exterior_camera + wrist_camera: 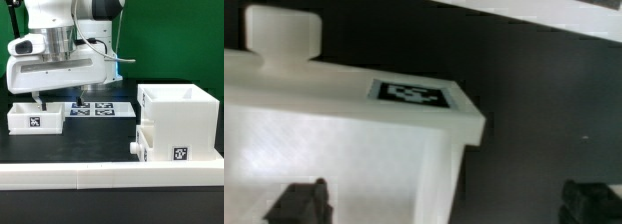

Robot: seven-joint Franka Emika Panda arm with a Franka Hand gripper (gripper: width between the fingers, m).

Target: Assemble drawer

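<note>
Progress, as judged: first tray (146, 140) looks already seated low in the casing (180, 115), knob (133, 147) outward. Second tray (349, 130) lies loose on the table (100, 135), not yet gripped or inserted. My claw (446, 200) is spread wide and empty, with the second tray directly beneath it and its side wall between my fingertips (299, 200); casing well apart from the claw, beyond the marker board (105, 108)
</note>
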